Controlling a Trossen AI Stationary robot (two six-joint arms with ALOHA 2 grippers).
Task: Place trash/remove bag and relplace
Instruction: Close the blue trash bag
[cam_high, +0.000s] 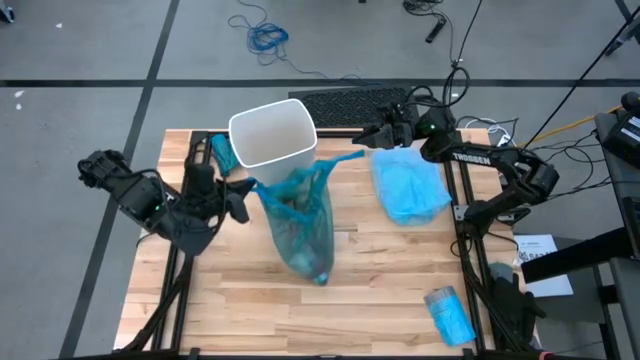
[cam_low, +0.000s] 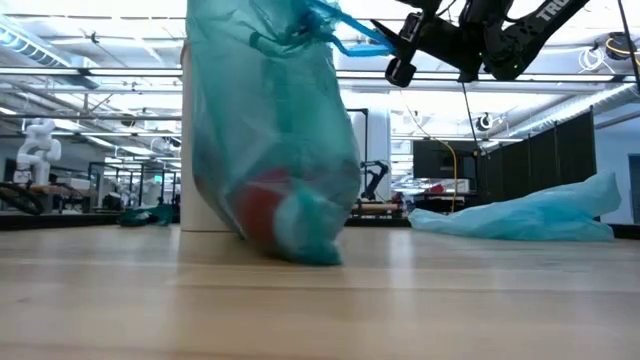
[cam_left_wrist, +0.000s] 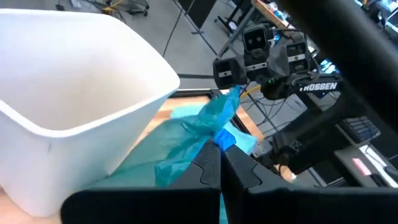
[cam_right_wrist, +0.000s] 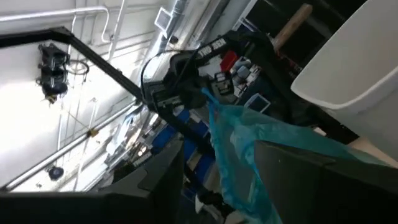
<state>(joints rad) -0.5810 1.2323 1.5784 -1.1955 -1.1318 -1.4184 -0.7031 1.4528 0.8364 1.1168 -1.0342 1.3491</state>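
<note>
The bag (cam_high: 300, 225) is thin, translucent teal plastic film, crinkled and faintly glossy. The bin (cam_high: 272, 131) is smooth, matt white plastic. The surface (cam_high: 380, 280) is pale wood in jointed strips, smooth with a satin sheen. A second bag (cam_high: 408, 186), upper right, is wrinkled light-blue film.

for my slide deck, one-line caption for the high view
The left gripper holds the full blue trash bag by one handle beside the emptied white bin.

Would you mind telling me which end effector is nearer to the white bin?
The left. The left end effector sits just below the white bin, shut on the bag's handle. The right end effector is farther off to the bin's right, part open near the loose other handle.
</note>
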